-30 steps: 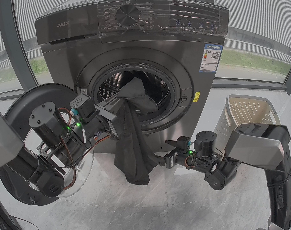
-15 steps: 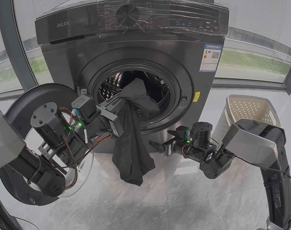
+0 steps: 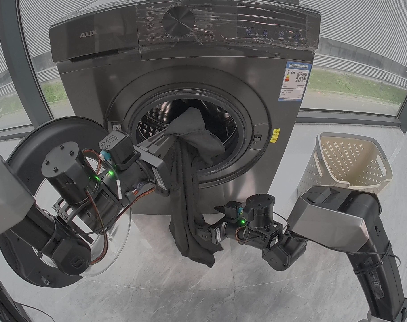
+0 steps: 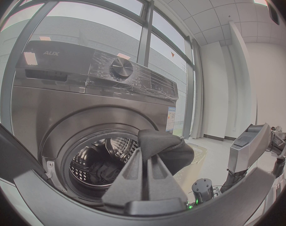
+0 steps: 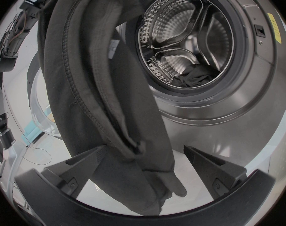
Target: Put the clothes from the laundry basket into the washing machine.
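Grey washer point(image 3: 257, 112), centre frame: a dark garment point(image 3: 187, 193) hangs before its open mouth, pinched in the closed left fingers point(image 3: 161, 144). Wide-open right fingers point(image 3: 205, 235) have swung left to its tail, likely to gather it.

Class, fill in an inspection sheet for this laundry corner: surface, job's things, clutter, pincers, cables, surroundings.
Surface: grey tiled floor.
Job's things: washing machine, door open; dark garment hanging before the drum mouth; more dark clothing inside; cream basket at right.
Clutter: nothing seen.
Pincers: left pincer shut on the garment's top; right pincer open, either side of its lower end.
Cables: wires along the left arm.
Surroundings: large windows behind.
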